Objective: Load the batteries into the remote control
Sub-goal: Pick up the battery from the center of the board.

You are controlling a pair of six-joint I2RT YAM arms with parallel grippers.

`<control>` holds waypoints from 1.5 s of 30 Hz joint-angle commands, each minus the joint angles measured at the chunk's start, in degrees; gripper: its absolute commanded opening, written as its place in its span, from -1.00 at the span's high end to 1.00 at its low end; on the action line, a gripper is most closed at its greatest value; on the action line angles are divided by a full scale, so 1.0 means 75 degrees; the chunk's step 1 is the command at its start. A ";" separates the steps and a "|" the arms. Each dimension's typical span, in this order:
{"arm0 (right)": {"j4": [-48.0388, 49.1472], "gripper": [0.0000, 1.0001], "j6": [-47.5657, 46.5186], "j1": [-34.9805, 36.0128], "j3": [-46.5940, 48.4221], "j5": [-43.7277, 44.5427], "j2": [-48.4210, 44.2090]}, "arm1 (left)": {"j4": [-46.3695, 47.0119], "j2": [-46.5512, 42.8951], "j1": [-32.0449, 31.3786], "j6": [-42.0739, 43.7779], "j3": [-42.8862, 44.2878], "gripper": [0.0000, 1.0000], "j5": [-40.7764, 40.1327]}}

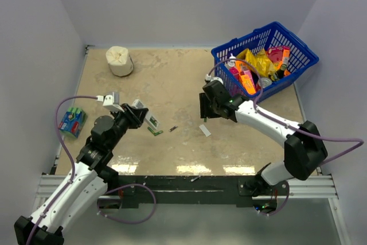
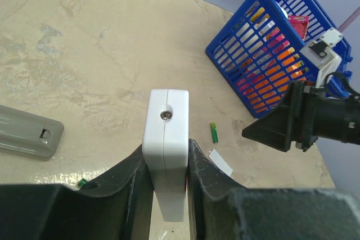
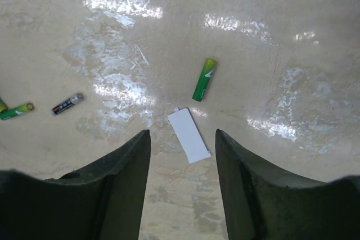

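My left gripper [image 2: 167,164] is shut on the white remote control [image 2: 166,139], which stands on edge between the fingers. In the top view the remote control [image 1: 150,120] hangs left of centre. The white back cover [image 3: 189,135] lies flat on the table, and my right gripper [image 3: 183,134] hovers open above it with nothing between its fingers. A green battery [image 3: 204,79] lies just beyond the cover. A dark battery [image 3: 67,104] and another green battery [image 3: 17,111] lie off to the left. In the top view the right gripper [image 1: 205,107] is near the table's centre.
A blue basket [image 1: 298,50] full of packets stands at the back right. A white paper roll [image 1: 119,60] sits at the back left. A shrink-wrapped green battery pack [image 1: 72,121] lies by the left wall. A grey flat bar [image 2: 28,133] lies on the table.
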 commanded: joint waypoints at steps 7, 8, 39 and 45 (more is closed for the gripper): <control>0.1484 0.17 0.1150 -0.0117 -0.0836 0.0513 0.0755 | 0.0287 -0.0130 0.0030 -0.0251 -0.0102 1.00 0.0424; 0.1623 0.20 0.1138 -0.0118 -0.0860 0.0490 0.0802 | 0.0287 -0.0141 0.0030 -0.0286 -0.0125 1.00 0.0412; 0.1262 1.00 -0.0009 -0.0129 -0.0392 0.0760 0.1636 | 0.1257 0.0502 0.0030 -0.0368 -0.0137 1.00 0.0833; 0.0561 1.00 -0.1553 -0.0141 0.0192 -0.0048 0.0288 | 0.3457 0.1227 0.0042 -0.1011 -0.0804 1.00 0.1700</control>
